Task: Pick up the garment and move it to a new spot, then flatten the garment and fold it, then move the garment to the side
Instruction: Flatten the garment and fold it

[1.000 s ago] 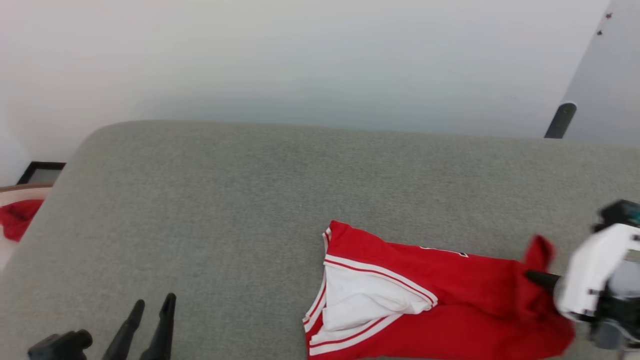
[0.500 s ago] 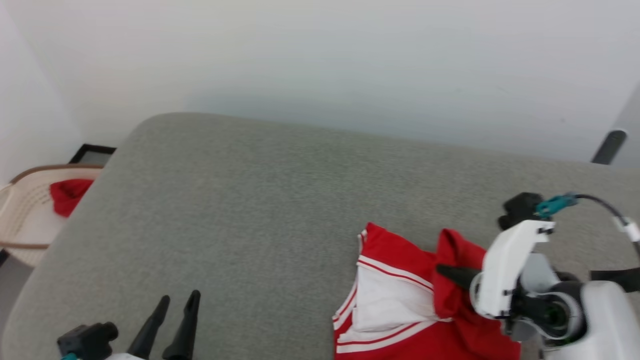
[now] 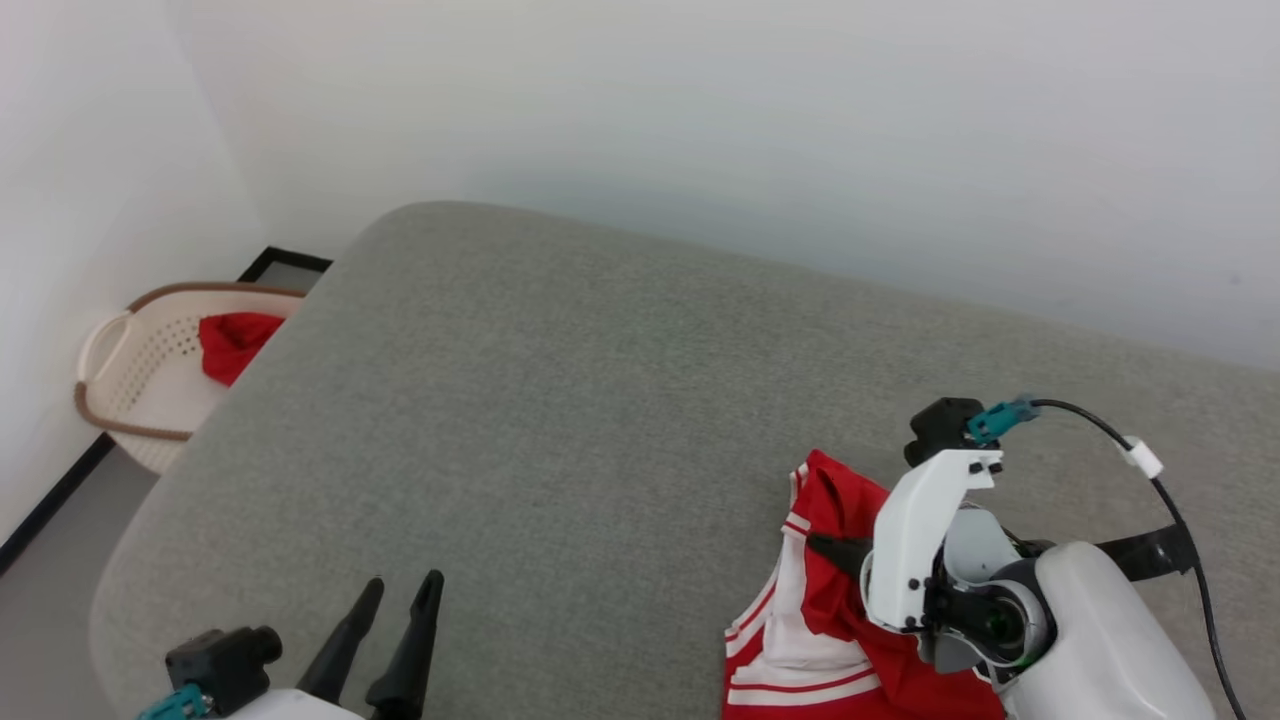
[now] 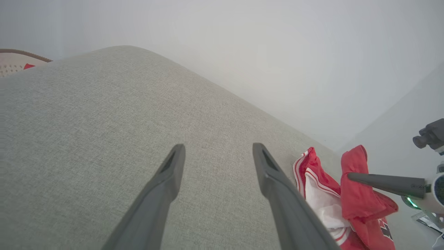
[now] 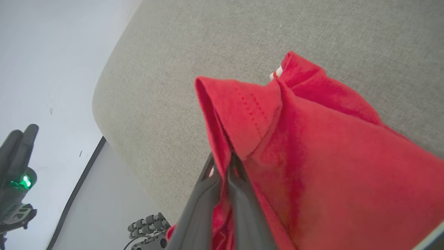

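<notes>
Plenty of bare grey padded surface (image 3: 600, 400) to the left of and beyond the garment (image 3: 845, 500), out to a rounded far-left corner. Far edge close under a white wall (image 3: 700, 100); left edge dropping to the floor (image 3: 70, 600), with a pale perforated basket (image 3: 110, 345) holding a red cloth (image 3: 235, 340) just beside that corner. Right gripper (image 3: 820, 545) at the near right, its white wrist and forearm reaching in from the right over the cloth, fingers pointing left, pressed together and clamped on a red fold lifted clear of the padding. Left gripper (image 3: 405, 580) at the near left, well apart from the cloth, fingers spread with nothing between them, pointing far and slightly right over bare padding. Garment bunched at the near right of the surface, running off the near edge of the head view. Long axis roughly near to far. White sleeve and red-white striped trim turned to the left, pinched fold standing up at the far end, a scrap of black print showing on the right in the left wrist view.
</notes>
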